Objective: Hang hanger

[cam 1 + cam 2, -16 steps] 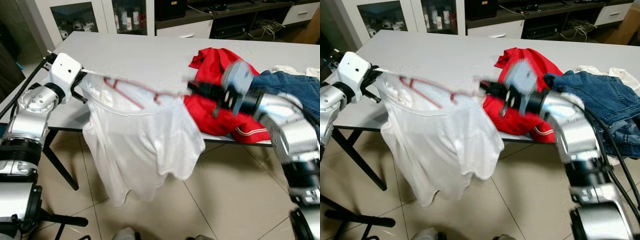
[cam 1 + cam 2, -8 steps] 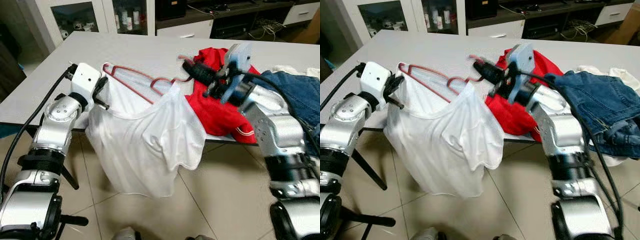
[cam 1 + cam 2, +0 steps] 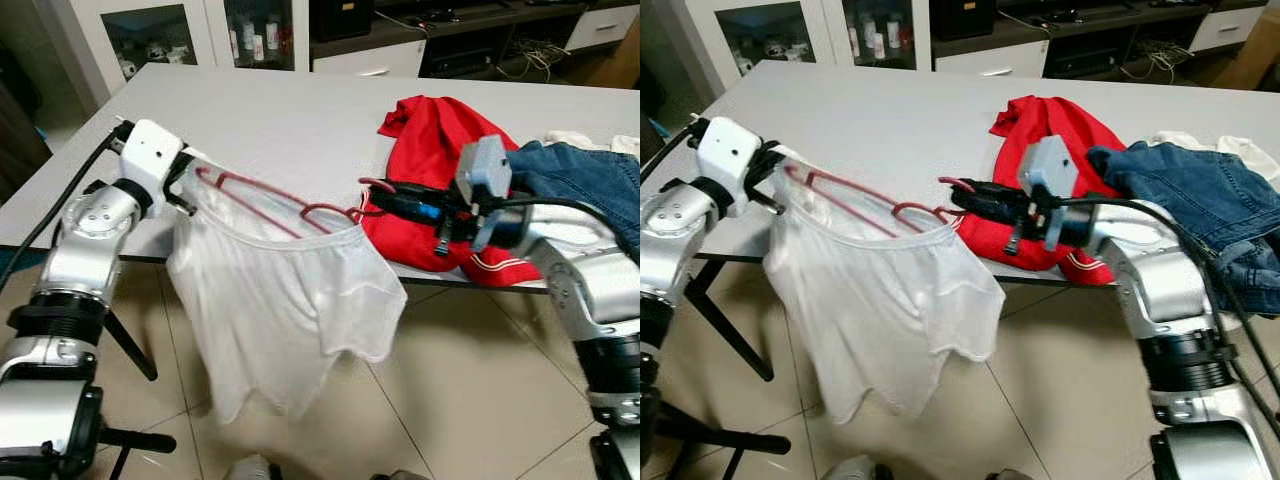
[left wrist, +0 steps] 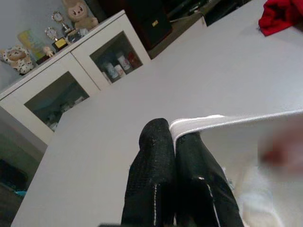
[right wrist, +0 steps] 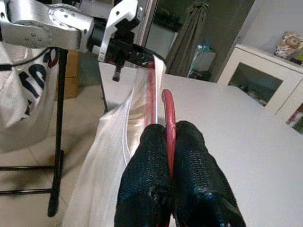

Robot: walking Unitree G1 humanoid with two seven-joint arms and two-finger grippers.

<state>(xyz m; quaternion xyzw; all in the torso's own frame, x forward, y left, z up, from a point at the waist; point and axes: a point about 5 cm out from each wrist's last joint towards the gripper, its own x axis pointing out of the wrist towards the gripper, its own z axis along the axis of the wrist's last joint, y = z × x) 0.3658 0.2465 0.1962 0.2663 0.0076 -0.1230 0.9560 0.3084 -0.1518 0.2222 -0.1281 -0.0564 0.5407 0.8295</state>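
Holding at table (image 3: 300, 110) edge: right gripper (image 3: 385, 200) pinches red hanger (image 3: 270, 200) hook, left gripper (image 3: 185, 185) pinches white shirt (image 3: 285, 300) neckline. Hanger looks stiff, thin, likely slippery wire; shirt limp, light. Grip hook.

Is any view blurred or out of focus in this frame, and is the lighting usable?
Both eye views are sharp and evenly lit; the hanger and shirt read clearly. Left wrist view: shirt and a red smear beyond the left gripper are out of focus. Right wrist view: right gripper is sharp, background dimmer.
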